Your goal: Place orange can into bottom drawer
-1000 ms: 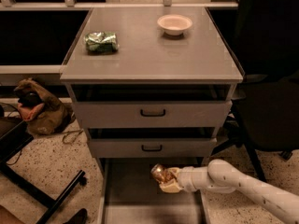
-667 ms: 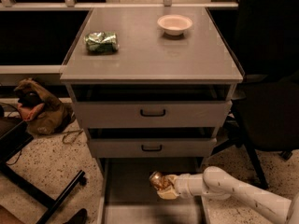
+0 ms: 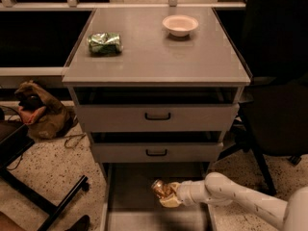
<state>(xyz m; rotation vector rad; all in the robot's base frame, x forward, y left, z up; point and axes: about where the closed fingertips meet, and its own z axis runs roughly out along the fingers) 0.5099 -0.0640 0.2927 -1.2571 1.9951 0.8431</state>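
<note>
A white bowl (image 3: 180,25) and, left of it, a crushed green can (image 3: 104,43) are borne by the cabinet top (image 3: 159,61); well below the bowl, the orange can (image 3: 159,186) is clasped by the gripper (image 3: 166,195).

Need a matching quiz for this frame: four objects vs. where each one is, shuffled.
1. orange can
2. green can
3. bowl
4. brown bag

A. cabinet top, right rear
B. floor, left of the cabinet
C. in the gripper, over the open bottom drawer
D. cabinet top, left side

Pairs: 1-C, 2-D, 3-A, 4-B
</note>
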